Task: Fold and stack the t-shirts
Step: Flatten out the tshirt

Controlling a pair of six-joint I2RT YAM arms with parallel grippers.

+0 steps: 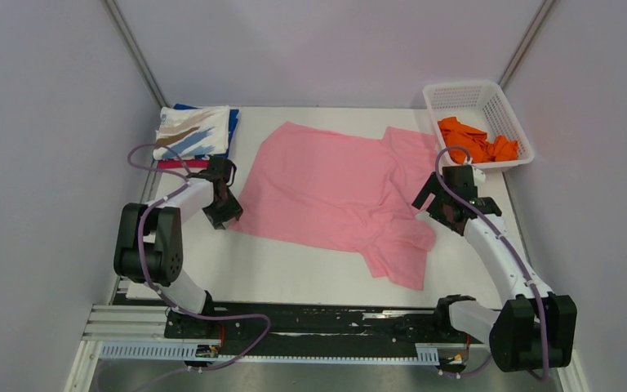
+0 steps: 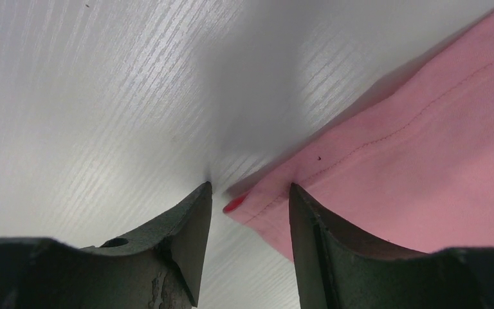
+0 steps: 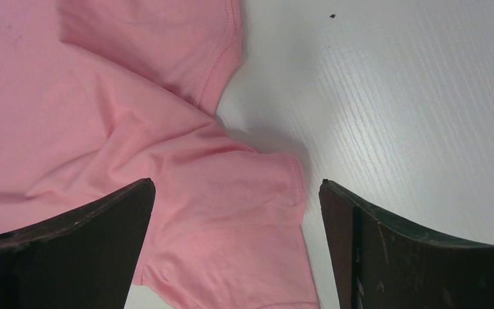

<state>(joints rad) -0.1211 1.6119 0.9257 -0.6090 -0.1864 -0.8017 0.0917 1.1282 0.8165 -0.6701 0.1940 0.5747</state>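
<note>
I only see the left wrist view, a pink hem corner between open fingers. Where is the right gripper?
Observer: The right gripper is open, above the right edge of the pink t-shirt.
Operator: Is the shirt spread flat?
Observer: Mostly; it lies unfolded in the middle of the table, creased near that edge.
Operator: Any shirts done?
Observer: A folded stack sits at the far left corner.
</note>
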